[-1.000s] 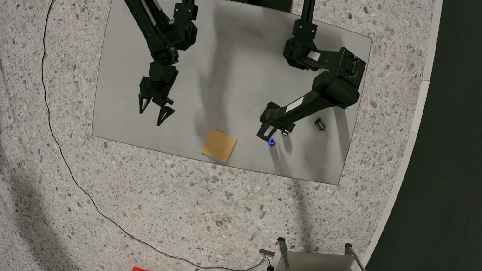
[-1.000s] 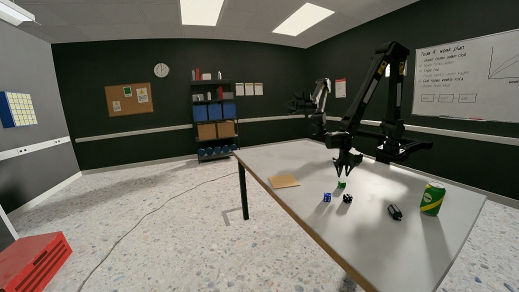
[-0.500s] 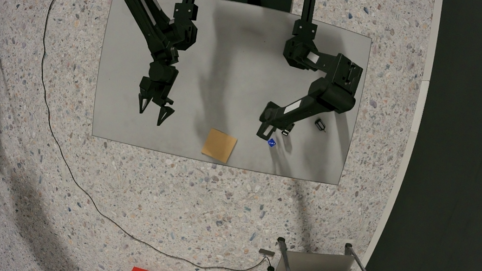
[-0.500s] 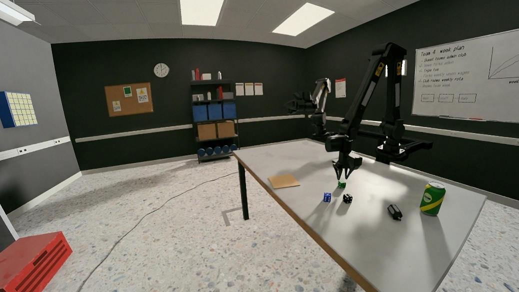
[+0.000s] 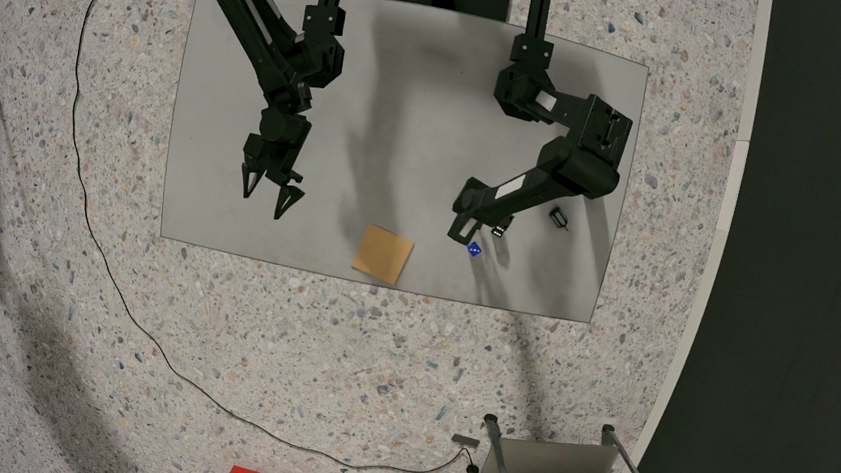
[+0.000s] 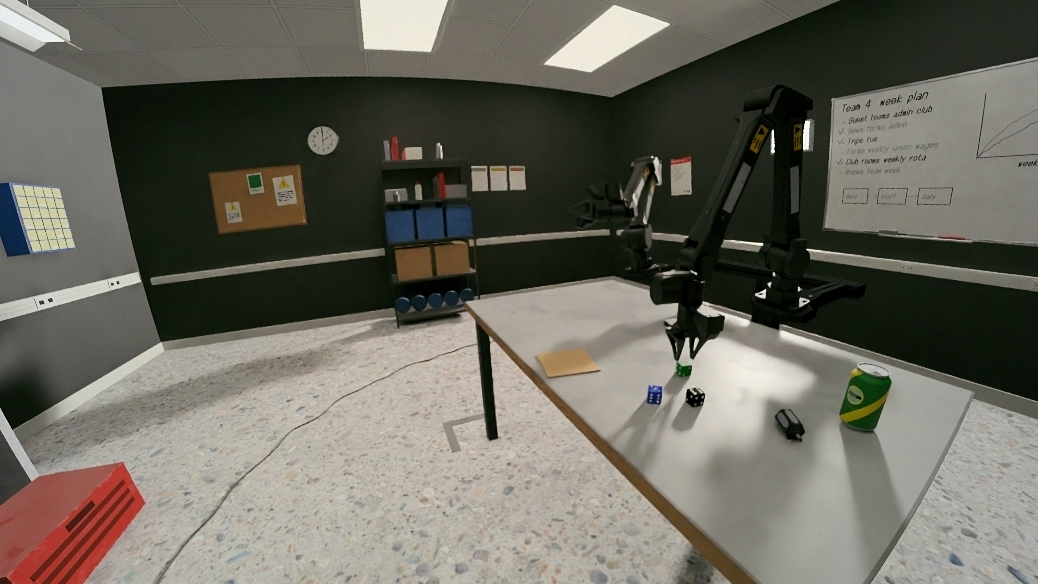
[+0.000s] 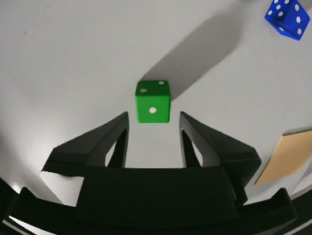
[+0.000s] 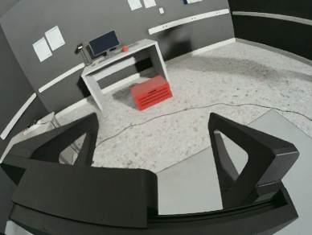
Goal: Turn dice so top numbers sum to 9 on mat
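Lying off mat (image 5: 382,253) (image 6: 568,363) (image 7: 287,157), green die (image 6: 683,369) (image 7: 153,105) sits just ahead of left gripper (image 5: 463,227) (image 6: 684,358) (image 7: 153,117), fingers parted, nothing pinched. Exterior view shows green die; top view hides it. Right gripper (image 5: 261,208) (image 6: 573,215) (image 8: 153,115) spread wide, raised; left gripper points down.

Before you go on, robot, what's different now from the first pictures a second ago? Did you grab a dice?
The left gripper moved down, closer to the green dice. It is open; nothing was grabbed or let go. The right gripper, all three dice, the mat and the can stayed put.
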Robot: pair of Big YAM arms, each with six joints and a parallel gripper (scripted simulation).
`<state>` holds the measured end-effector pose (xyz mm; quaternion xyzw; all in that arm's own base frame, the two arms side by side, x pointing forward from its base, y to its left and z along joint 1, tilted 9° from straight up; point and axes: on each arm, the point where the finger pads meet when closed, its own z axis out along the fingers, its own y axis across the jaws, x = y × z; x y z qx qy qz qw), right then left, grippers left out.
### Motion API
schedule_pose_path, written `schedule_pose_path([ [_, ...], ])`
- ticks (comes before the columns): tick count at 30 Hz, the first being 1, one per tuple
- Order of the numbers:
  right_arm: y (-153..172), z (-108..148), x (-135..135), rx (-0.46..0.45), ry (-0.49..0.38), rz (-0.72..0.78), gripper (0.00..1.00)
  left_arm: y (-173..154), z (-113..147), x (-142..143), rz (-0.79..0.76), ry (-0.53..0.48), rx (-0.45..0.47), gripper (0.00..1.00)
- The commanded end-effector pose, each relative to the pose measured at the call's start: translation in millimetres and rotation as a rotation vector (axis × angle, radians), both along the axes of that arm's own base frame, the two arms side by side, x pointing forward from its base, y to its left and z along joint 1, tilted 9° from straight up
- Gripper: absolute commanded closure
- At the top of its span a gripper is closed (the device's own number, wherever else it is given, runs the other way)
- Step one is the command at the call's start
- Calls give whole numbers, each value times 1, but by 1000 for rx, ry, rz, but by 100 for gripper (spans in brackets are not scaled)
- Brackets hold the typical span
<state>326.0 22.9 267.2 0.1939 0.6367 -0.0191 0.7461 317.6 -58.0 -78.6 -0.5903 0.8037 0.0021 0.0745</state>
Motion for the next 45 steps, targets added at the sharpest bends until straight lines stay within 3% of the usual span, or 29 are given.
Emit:
schedule_pose_path([
  [1,0,3,1,3,-7,0,0,5,-1,3,6,-5,0,55],
  [45,0,3,1,3,-7,0,0,5,4,10,9,-20,-4,55],
])
